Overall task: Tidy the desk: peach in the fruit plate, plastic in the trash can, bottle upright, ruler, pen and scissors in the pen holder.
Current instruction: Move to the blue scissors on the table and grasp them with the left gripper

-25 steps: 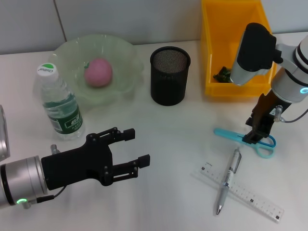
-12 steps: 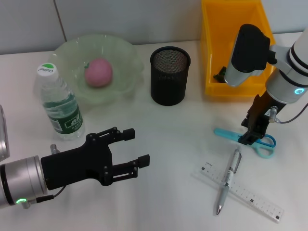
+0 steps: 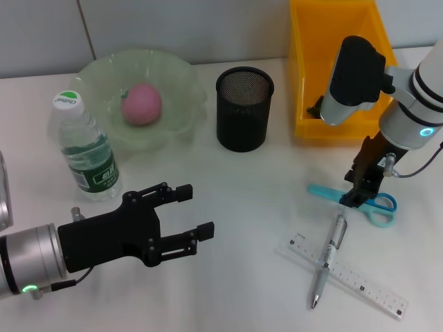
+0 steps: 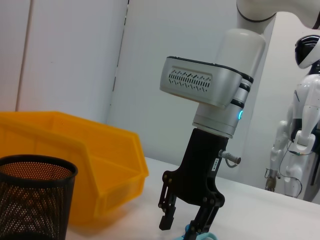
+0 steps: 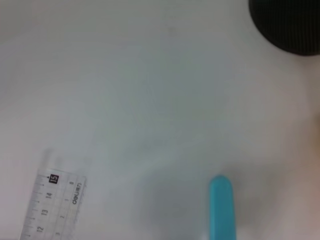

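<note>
Near the desk's right edge, right gripper (image 3: 355, 196) sits low over blue scissors (image 3: 353, 199), jaws apart astride them; left gripper (image 3: 194, 214) idles front-left, jaws apart.

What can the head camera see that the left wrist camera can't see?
Only the head view shows the peach in the fruit plate, the upright bottle, the pen lying across the ruler, and the open left gripper. Only the left wrist view shows a white robot standing in the background. Both show the pen holder, the yellow bin, and the right gripper low over the blue scissors.
</note>
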`<move>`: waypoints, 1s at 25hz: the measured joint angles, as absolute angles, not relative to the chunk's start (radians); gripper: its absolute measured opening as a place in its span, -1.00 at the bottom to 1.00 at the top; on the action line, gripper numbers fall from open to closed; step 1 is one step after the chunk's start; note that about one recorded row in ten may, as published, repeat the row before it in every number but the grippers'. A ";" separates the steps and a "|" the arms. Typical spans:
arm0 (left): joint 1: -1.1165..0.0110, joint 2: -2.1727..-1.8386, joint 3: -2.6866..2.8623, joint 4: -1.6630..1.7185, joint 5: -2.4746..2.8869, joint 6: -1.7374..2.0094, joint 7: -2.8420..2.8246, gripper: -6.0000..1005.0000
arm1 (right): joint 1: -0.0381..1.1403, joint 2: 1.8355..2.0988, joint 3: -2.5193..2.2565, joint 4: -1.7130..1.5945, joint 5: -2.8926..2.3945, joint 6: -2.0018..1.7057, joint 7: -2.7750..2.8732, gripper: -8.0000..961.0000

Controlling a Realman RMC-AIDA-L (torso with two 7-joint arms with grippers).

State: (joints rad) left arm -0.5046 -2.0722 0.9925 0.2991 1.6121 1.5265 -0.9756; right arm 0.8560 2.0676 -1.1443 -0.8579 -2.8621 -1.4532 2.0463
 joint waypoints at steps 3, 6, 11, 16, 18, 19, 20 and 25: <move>-0.505 -2.072 0.993 0.299 1.612 1.525 -0.976 0.56 | 0.856 2.068 -1.144 -0.857 -2.863 -1.450 2.046 0.01; -0.505 -2.072 0.992 0.299 1.612 1.522 -0.974 0.56 | 0.856 2.069 -1.144 -0.849 -2.864 -1.445 2.046 0.01; -0.505 -2.073 0.992 0.299 1.612 1.522 -0.974 0.56 | 0.856 2.071 -1.148 -0.837 -2.864 -1.442 2.046 0.00; -0.507 -2.074 0.994 0.299 1.612 1.523 -0.974 0.56 | 0.856 2.072 -1.153 -0.836 -2.864 -1.441 2.046 0.00; -0.507 -2.074 0.994 0.299 1.612 1.523 -0.974 0.56 | 0.856 2.073 -1.153 -0.836 -2.864 -1.440 2.046 0.00; -0.507 -2.074 0.994 0.299 1.612 1.523 -0.974 0.56 | 0.856 2.073 -1.153 -0.836 -2.864 -1.440 2.046 0.00; -0.507 -2.074 0.994 0.299 1.612 1.523 -0.974 0.56 | 0.856 2.073 -1.154 -0.836 -2.864 -1.440 2.046 0.00; -0.505 -2.074 0.992 0.299 1.612 1.524 -0.974 0.56 | 0.855 2.072 -1.154 -0.837 -2.865 -1.439 2.046 -0.05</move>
State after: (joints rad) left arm -0.5054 -2.0739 0.9925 0.2990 1.6122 1.5245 -0.9740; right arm 0.8554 2.0724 -1.1536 -0.8367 -2.8646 -1.4387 2.0463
